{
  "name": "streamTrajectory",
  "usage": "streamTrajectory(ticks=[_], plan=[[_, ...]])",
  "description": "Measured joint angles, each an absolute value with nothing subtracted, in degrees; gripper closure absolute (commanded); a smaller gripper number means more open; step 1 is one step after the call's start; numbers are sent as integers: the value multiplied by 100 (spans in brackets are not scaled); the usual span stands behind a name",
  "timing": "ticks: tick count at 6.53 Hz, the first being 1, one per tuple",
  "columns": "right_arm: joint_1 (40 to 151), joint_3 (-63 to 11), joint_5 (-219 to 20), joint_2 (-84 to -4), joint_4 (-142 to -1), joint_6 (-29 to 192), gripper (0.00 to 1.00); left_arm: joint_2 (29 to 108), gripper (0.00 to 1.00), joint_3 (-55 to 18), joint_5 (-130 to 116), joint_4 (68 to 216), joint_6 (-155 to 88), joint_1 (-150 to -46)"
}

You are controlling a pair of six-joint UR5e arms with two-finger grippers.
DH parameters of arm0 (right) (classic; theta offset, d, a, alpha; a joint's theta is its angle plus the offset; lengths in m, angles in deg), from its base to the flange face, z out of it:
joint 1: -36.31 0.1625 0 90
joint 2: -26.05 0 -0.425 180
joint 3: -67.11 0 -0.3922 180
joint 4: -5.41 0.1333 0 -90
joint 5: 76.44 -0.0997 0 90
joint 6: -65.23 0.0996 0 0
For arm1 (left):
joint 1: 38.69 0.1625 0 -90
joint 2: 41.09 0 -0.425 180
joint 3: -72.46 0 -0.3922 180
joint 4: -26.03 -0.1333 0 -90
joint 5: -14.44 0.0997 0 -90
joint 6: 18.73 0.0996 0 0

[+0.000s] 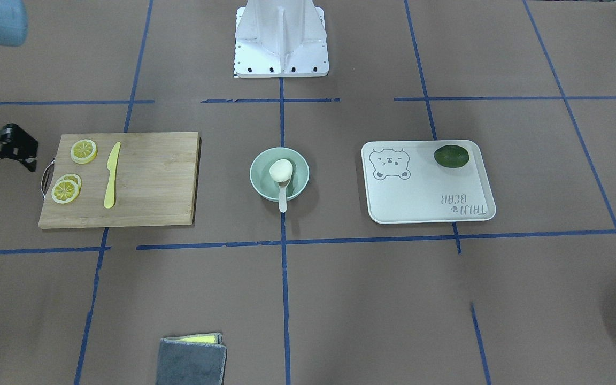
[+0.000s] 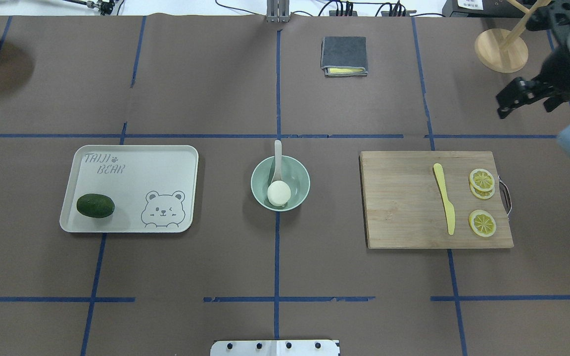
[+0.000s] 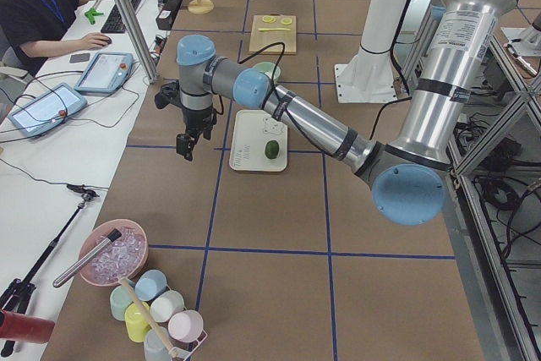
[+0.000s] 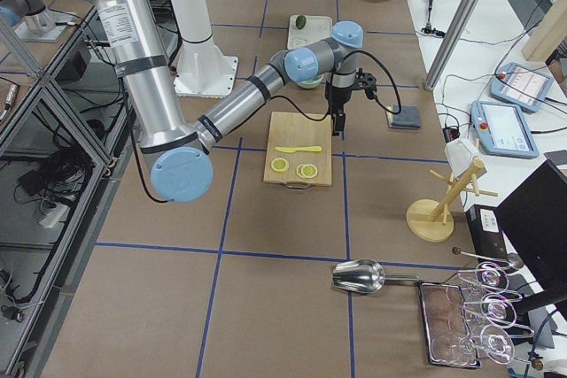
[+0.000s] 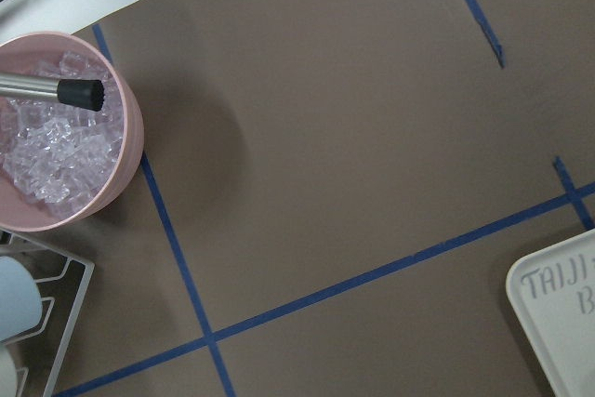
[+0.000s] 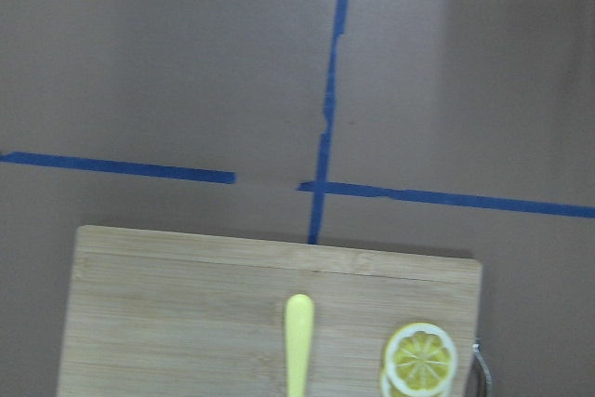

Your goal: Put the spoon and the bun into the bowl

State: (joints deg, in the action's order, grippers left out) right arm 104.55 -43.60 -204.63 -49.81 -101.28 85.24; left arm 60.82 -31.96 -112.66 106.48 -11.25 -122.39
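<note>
Bamboo board (image 2: 403,212), carrying a yellow knife (image 2: 444,205) and lemon slices (image 2: 482,223), lies on the bowl's right. The tray (image 2: 131,158) with a dark green fruit (image 2: 95,205) lies on its left. We see the bowl (image 2: 300,173) holding the bun (image 2: 279,193). The spoon (image 2: 277,158) rests against the bun, its handle over the rim away from the robot. The right gripper (image 2: 512,99) hangs beyond the board and the left gripper (image 3: 186,141) beyond the tray, both well apart from the bowl. Both are spread wide open.
</note>
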Motion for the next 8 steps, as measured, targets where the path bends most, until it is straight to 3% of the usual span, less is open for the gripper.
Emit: streamTrajectory(ticks=[4, 8], plan=[[12199, -3211, -21347, -5699, -10077, 5838, 0, 5367, 0, -2993, -11362, 10731, -354, -12892], [12532, -2504, -21444, -6104, -8677, 5635, 0, 5122, 0, -2726, -11382, 10745, -113, -13102]])
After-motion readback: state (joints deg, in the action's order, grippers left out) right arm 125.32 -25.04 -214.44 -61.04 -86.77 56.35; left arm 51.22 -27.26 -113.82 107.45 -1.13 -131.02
